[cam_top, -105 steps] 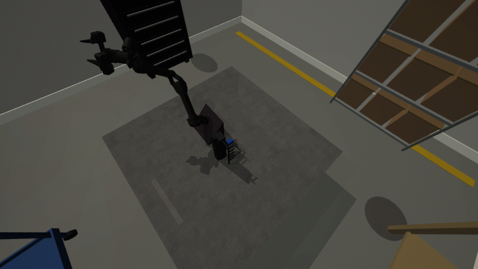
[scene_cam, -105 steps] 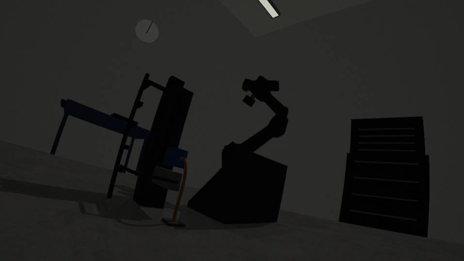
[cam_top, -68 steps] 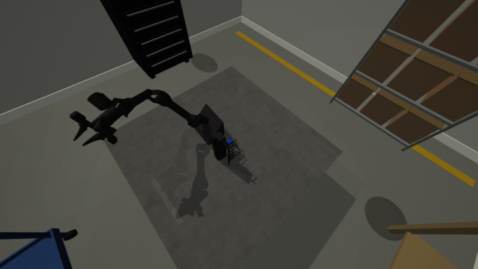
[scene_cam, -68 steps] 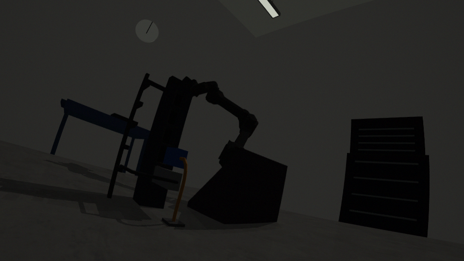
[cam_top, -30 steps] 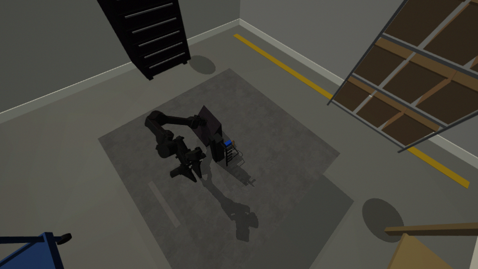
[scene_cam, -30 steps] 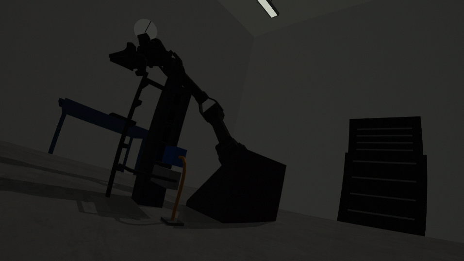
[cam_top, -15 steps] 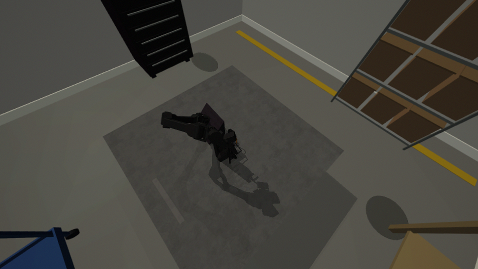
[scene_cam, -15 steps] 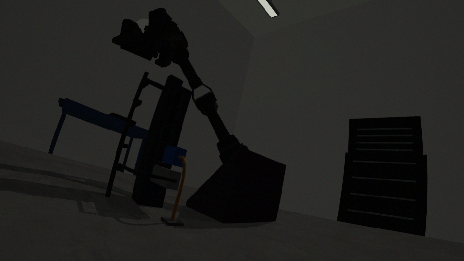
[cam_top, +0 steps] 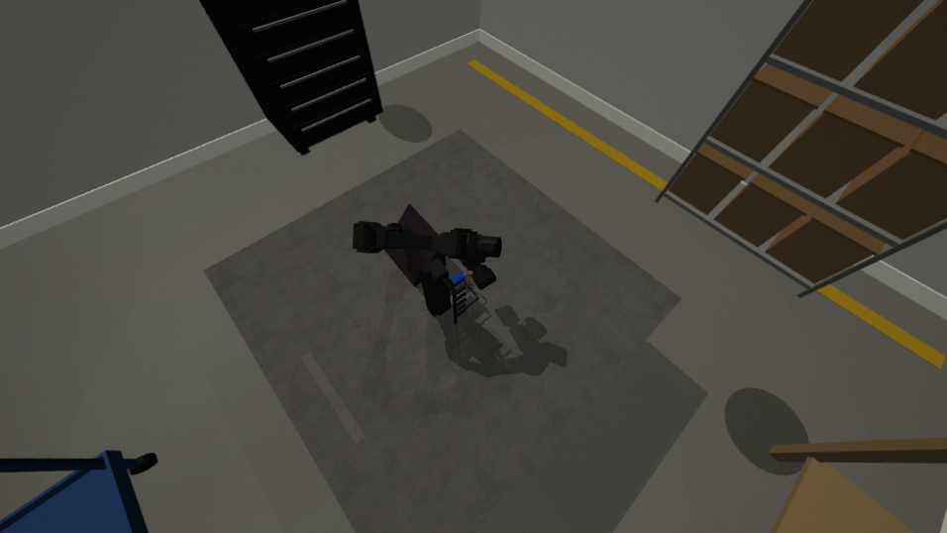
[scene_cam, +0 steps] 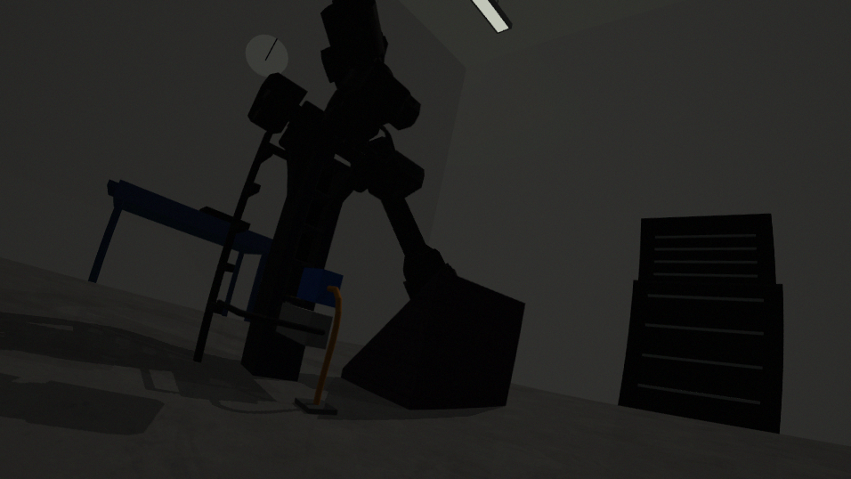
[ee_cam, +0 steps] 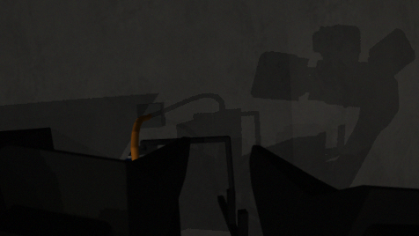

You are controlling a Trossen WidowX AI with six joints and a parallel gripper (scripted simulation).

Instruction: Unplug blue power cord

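My gripper [ee_cam: 220, 149] is partly open and empty, its dark fingertips apart in the wrist view; in the top and exterior views its fingers merge with the dark arm. The blue plug [cam_top: 457, 278] [scene_cam: 321, 286] is a small blue block with an orange cord [scene_cam: 332, 351] [ee_cam: 135, 140] running down from it. In the wrist view the cord shows beyond the left fingertip, and the plug is hidden. A grey block [scene_cam: 303, 324] sits just under the plug, close to a tall black column [cam_top: 435, 293]. Which part is the power strip, and how deep the plug sits, I cannot tell.
A thin black frame with rungs [scene_cam: 230, 238] stands beside the column and shows between the fingertips in the wrist view. The cord's foot is a small dark plate [scene_cam: 306, 407]. The arm's slanted base box [scene_cam: 470, 345] stands right of the column. A drawer cabinet [scene_cam: 708, 321] stands farther off.
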